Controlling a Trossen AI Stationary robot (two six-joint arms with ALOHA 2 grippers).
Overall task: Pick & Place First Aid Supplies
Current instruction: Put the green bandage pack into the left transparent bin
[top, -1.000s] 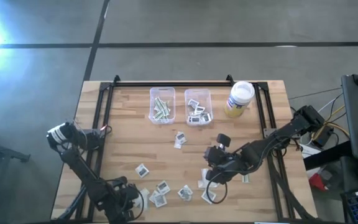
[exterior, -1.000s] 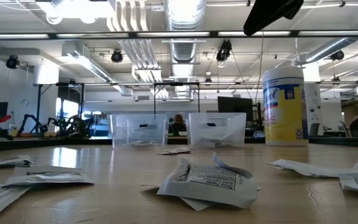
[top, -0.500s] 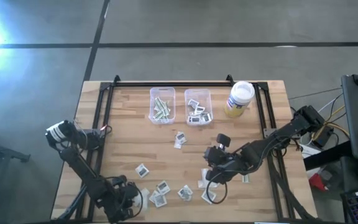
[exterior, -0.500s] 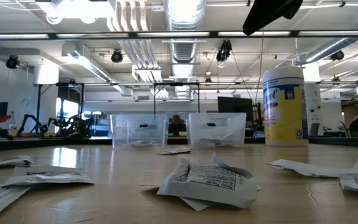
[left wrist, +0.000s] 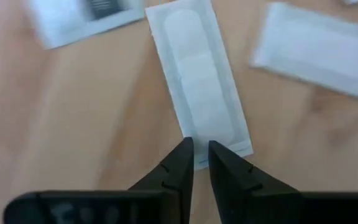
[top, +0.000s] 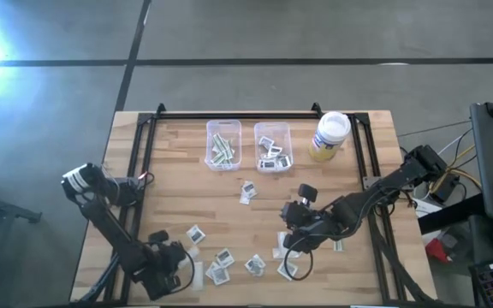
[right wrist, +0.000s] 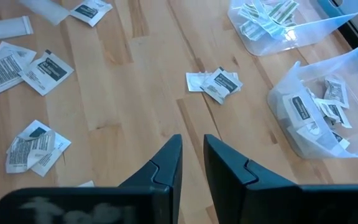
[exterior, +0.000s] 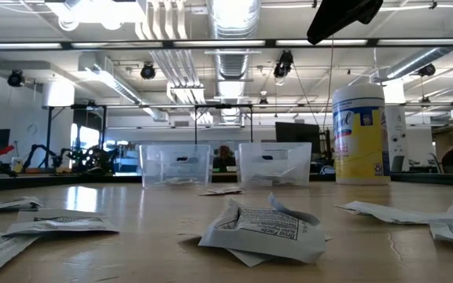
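Fingers (left wrist: 178, 167) of the left gripper (left wrist: 199, 149) close together with only a thin gap, tips right at one end of a long pale strip (left wrist: 197, 81) lying flat on the wood. Cannot tell whether pinching that strip or merely touching it. In the high view, low at the near left part of the table (top: 178, 171), beside the scattered packets.

Fingers (right wrist: 166, 163) of the right gripper (right wrist: 192, 146) a narrow slit apart, holding nothing, above bare boards near the table's middle right.

At the far edge, two clear bins side by side: long strips in the left bin (top: 222, 145), square printed packets in the right bin (top: 273, 147). Just right of them, upright, a white-lidded yellow jar (top: 329, 135).

Loose across the table, the remaining first aid supplies: a small pair (top: 248, 192) near the middle, a single square (top: 196, 233) close to the left gripper, a cluster (top: 229, 263) along the near edge between both grippers.
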